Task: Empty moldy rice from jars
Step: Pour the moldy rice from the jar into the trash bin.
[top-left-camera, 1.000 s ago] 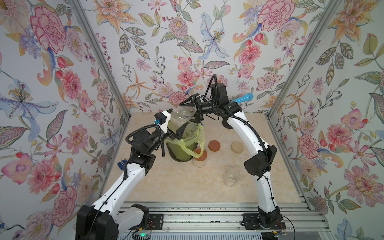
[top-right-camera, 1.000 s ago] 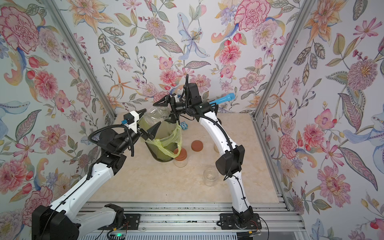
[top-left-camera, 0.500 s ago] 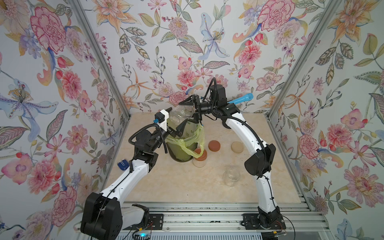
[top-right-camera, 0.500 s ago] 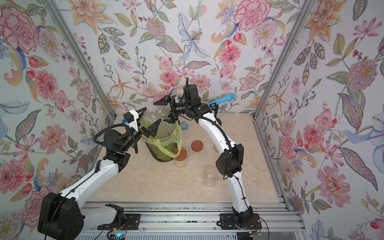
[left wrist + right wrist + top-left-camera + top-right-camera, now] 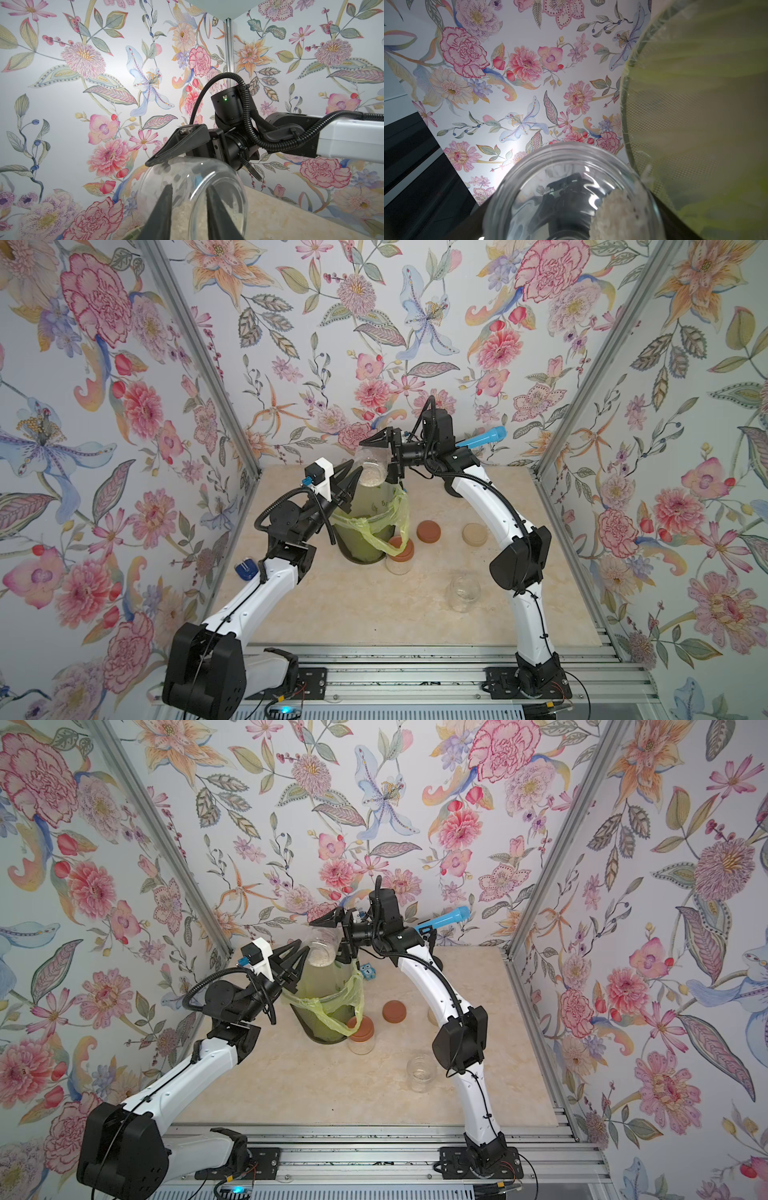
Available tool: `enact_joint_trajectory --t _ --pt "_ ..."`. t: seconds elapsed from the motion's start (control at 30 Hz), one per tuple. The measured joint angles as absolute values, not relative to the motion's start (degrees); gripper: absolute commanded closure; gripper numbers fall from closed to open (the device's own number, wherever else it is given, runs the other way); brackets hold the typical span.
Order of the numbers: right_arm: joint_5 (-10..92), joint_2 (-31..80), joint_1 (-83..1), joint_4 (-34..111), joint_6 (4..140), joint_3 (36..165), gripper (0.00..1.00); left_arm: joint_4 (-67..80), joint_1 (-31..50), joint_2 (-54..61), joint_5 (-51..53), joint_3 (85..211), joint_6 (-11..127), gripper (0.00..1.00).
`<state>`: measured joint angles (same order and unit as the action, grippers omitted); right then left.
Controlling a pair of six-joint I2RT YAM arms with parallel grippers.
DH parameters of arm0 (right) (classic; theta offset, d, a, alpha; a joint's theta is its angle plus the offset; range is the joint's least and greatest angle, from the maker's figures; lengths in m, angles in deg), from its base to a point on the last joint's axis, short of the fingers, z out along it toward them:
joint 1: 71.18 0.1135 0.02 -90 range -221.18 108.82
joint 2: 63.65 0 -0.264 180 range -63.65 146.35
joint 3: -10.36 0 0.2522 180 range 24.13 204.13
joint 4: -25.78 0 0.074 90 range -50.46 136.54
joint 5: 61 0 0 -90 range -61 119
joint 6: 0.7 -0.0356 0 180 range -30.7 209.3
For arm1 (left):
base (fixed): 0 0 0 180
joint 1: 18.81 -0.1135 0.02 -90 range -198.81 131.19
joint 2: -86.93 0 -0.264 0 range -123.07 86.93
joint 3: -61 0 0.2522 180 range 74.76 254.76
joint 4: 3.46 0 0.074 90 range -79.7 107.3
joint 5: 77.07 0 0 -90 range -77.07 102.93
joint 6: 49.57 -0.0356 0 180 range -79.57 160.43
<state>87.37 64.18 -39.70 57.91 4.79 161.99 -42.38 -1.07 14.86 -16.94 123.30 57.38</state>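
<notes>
We see the right gripper clamped across the clear jar, which hangs just above the rim of the bag-lined bin. The jar is tipped onto its side, its long axis close to level and its threaded mouth pointing towards the right wrist, with the moldy rice heaped on its low wall. The left gripper is closing its fingers and holds nothing, tips just beside the jar; we cannot tell whether they touch.
</notes>
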Motion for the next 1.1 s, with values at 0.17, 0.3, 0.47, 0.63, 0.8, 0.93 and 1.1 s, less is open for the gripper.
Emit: enact_joint_trajectory --t 0.17,0.3,0.47,0.63,0.8,0.93,1.1 --pt "87.5 64.2 -39.4 57.6 5.2 162.0 1.0 -39.8 -1.2 14.7 -17.2 123.5 57.1 0.22" --pt "87.5 64.2 -38.8 57.1 6.0 162.0 1.0 -36.7 -1.2 14.4 -18.3 123.5 57.1 0.0" --pt "86.6 63.9 -38.7 57.0 8.0 161.2 1.0 -35.7 -1.2 14.4 -18.2 123.5 57.7 0.0" --pt "83.7 62.9 -38.5 59.8 13.4 161.2 1.0 -35.8 -0.4 14.4 -16.7 123.5 58.9 0.0" --pt "79.7 59.9 -37.3 61.2 19.0 158.4 1.0 -36.3 1.2 14.4 -15.4 123.1 60.0 0.0" --pt "77.2 59.1 -36.6 61.6 21.7 158.2 1.0 -36.8 1.8 14.7 -13.5 122.7 60.5 0.0" --pt "75.7 59.1 -36.0 61.8 23.1 158.2 1.0 -36.8 2.3 14.7 -10.9 122.7 60.4 0.0"
